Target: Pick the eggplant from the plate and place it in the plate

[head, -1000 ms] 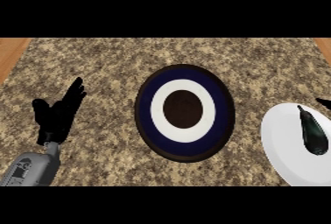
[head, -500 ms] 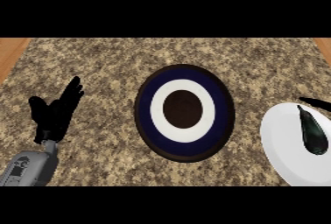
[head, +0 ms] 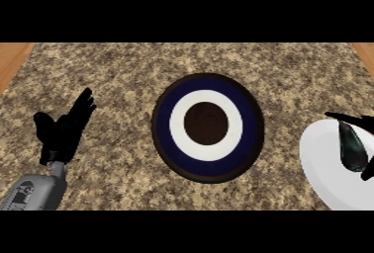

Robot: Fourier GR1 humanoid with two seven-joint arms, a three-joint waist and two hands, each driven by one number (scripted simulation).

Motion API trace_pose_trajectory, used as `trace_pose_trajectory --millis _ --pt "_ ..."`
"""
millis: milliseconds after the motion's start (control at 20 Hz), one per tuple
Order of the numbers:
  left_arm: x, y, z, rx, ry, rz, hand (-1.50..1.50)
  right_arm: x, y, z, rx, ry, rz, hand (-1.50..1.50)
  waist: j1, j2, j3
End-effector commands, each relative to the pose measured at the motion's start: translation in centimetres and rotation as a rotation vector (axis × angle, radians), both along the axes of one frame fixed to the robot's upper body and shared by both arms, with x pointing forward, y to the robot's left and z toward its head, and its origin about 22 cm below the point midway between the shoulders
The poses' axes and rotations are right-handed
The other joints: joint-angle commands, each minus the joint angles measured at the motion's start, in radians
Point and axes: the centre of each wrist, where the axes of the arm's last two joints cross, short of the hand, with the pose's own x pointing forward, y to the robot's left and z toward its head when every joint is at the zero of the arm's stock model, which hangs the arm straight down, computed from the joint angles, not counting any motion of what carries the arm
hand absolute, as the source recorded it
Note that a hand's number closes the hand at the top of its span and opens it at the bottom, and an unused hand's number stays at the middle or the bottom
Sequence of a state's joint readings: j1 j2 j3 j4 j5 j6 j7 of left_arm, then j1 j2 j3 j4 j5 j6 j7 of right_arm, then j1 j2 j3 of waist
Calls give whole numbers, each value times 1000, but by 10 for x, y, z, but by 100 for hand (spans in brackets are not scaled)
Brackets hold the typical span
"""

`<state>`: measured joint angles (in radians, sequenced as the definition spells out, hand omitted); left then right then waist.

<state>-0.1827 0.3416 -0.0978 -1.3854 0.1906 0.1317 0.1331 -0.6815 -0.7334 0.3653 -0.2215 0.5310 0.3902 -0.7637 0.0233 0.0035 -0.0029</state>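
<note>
A dark eggplant (head: 352, 147) lies on a white plate (head: 325, 170) at the right edge of the head view. My right hand (head: 355, 118) comes in from the right edge. Its straight fingers reach over the eggplant's far end, and another black tip shows by the near end; most of the hand is out of frame. In the middle of the counter stands a dark blue plate (head: 208, 165) with a white ring and a brown centre, holding nothing. My left hand (head: 62, 131) rests open at the left, fingers up, well apart from both plates.
The speckled stone counter (head: 124, 74) spreads around both plates. Wooden strips (head: 11, 59) show at the far left and far right corners. The white plate is cut off by the right edge of the view.
My right hand's fingers have slid further left into view, from the right edge to over the eggplant's far end. The left hand and the blue plate have stayed put, but the white plate has shifted slightly right.
</note>
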Motion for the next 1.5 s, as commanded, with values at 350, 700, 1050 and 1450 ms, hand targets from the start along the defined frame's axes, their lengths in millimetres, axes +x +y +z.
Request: trace_pose_trajectory --millis 350,700,1050,1450 --pt "2 -1 7 -14 -14 -7 0 1 21 -22 72 60 209 150 1 2 5" --pt "-5 12 -15 7 -5 30 0 -15 15 -34 134 26 166 150 -19 1 3" --pt "2 1 -8 1 37 -1 0 63 255 -41 341 -245 491 150 1 -44 -6" --pt "-12 15 -25 1 81 70 0 65 399 27 511 -619 364 150 -67 -81 -4"
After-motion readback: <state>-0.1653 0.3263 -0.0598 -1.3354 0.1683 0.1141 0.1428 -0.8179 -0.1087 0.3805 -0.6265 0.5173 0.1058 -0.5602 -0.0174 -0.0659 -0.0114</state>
